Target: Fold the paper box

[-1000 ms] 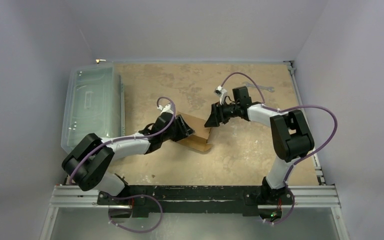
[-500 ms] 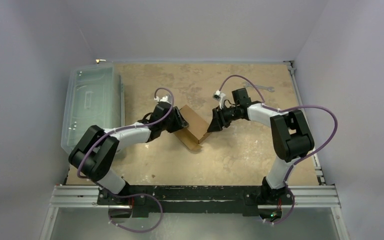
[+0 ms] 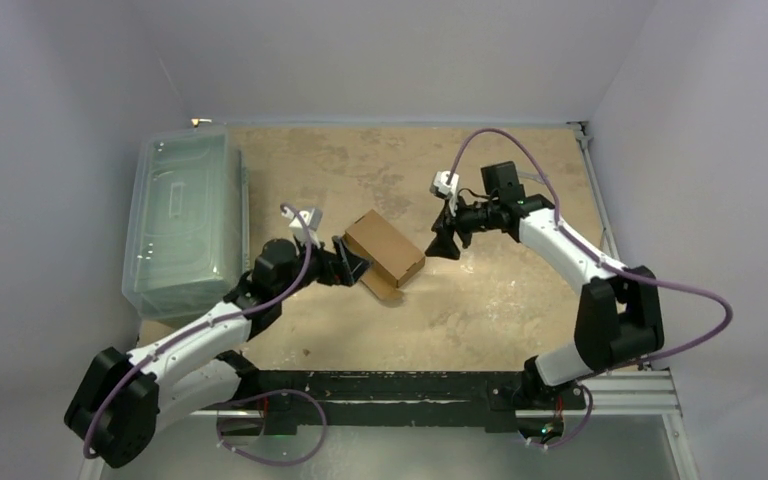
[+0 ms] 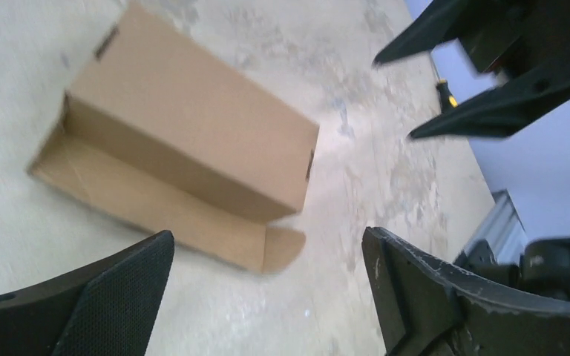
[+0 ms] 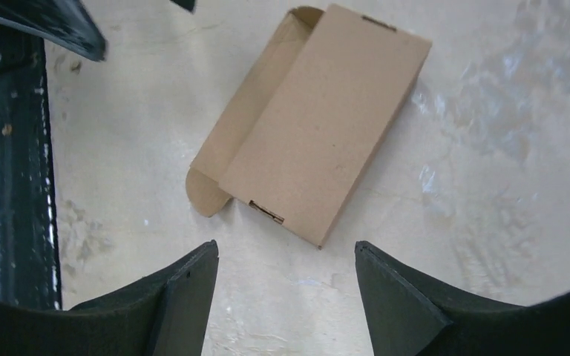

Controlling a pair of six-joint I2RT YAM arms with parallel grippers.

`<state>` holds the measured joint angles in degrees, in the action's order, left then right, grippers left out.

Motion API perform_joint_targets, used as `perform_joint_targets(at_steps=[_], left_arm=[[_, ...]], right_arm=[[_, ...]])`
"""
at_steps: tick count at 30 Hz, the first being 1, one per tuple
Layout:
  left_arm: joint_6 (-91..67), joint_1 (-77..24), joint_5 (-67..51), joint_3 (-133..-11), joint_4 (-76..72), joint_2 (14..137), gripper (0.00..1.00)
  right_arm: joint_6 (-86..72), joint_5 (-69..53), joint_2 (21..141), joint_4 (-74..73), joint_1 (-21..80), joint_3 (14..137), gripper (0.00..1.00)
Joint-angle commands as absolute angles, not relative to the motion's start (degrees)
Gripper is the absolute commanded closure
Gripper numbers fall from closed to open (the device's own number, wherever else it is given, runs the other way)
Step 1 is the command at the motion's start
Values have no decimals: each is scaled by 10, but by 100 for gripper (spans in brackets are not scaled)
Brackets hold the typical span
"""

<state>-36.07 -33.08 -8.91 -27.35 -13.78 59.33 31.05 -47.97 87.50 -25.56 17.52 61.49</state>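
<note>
lying flat, brown cardboard paper box [image 3: 384, 248] with rounded tab [image 5: 202, 194], left gripper [image 3: 353, 262] and right gripper [image 3: 447, 248] spread

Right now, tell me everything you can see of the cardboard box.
The cardboard box is plain brown corrugated board, folded into a low rectangular block with small slots at its short ends. One long flap with a rounded tab lies open on the table. It sits skewed between the left gripper and right gripper, touched by neither.
</note>
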Motion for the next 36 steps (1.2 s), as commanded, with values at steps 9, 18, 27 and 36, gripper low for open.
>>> perform_joint_targets(at_steps=[9,18,27,36], left_arm=[[-313,-435,-125,-137,-429,593,7],[-44,-592,88,-1,-678,631,13],[61,-621,113,-23,-764,766,23],[118,-643,124,-85,-751,878,34]], right_arm=[[605,-589,790,-370,177,580,1],[532,-508,719,-238,176,520,1],[561,-503,732,-274,176,539,1],[577,-508,746,-282,177,541,1]])
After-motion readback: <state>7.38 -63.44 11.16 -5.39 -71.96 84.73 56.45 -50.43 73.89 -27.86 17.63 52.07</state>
